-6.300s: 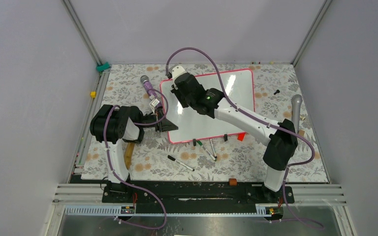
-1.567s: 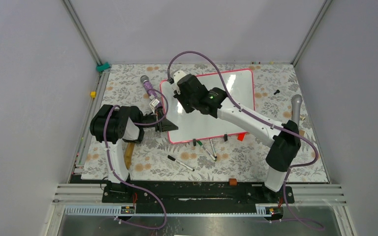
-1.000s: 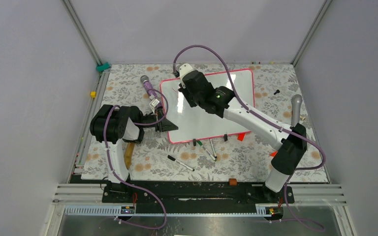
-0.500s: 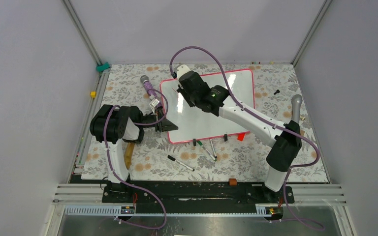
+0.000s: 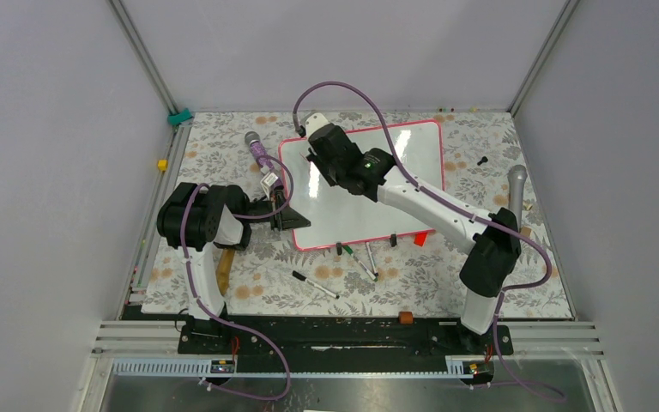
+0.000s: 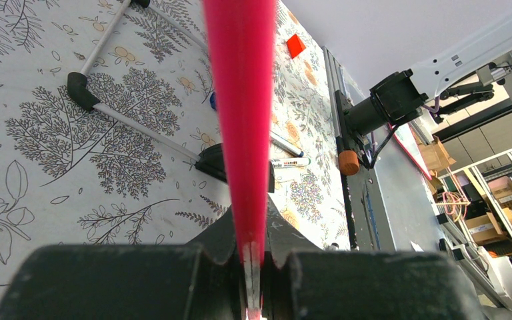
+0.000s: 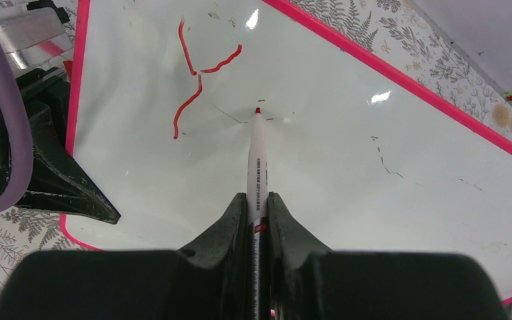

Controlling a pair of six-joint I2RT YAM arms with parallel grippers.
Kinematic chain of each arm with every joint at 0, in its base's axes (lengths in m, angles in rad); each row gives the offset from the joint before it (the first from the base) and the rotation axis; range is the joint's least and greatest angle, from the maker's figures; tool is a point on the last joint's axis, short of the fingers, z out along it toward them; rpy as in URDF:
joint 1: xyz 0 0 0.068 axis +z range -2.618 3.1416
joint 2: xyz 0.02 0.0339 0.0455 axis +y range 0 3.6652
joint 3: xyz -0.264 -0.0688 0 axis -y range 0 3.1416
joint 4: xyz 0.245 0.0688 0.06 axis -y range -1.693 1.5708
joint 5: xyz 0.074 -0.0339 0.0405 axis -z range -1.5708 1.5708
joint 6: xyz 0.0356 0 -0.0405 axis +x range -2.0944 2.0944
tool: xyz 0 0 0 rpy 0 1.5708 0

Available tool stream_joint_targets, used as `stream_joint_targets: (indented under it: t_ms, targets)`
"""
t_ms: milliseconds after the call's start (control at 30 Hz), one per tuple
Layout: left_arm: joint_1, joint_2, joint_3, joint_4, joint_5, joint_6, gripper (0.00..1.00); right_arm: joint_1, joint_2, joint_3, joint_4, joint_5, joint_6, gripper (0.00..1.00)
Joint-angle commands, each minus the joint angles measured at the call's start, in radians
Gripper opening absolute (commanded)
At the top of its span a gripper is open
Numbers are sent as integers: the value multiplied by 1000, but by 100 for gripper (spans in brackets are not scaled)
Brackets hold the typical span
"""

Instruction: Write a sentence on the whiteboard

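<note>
The whiteboard (image 5: 395, 163) lies on the flowered table, white with a pink frame. My right gripper (image 5: 316, 154) hangs over its upper left part, shut on a white marker (image 7: 257, 167). The marker's red tip (image 7: 257, 111) is at the board surface (image 7: 347, 160), just right of red strokes shaped like a Y (image 7: 192, 73). No other letters of the sentence show. My left gripper (image 5: 290, 216) is shut on the board's left edge; the pink frame (image 6: 240, 100) sits between its jaws (image 6: 250, 250). It also shows in the right wrist view (image 7: 40, 173).
Loose markers (image 5: 315, 284) (image 5: 362, 260) lie in front of the board, near two black clips (image 5: 393, 240) on its near edge. A purple microphone (image 5: 257, 148) lies left of the board, a grey one (image 5: 516, 193) to the right. A small red piece (image 5: 420, 239) lies nearby.
Over the last second my right gripper has shifted a little left over the board's upper left part with the marker in it. My left arm has not moved.
</note>
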Motion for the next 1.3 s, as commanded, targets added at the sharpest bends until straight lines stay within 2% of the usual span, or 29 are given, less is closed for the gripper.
stream_joint_targets:
  t_ms: [0, 800, 1267]
  targets:
    - [-2, -16, -15, 30, 2, 41, 0, -6, 6, 45, 11, 29, -15, 0]
    - [-1, -16, -15, 30, 4, 41, 0, -6, 17, 63, -91, -88, -21, 0]
    - [-1, -17, -15, 29, 5, 42, 0, -6, 12, 61, -128, 52, -39, 0]
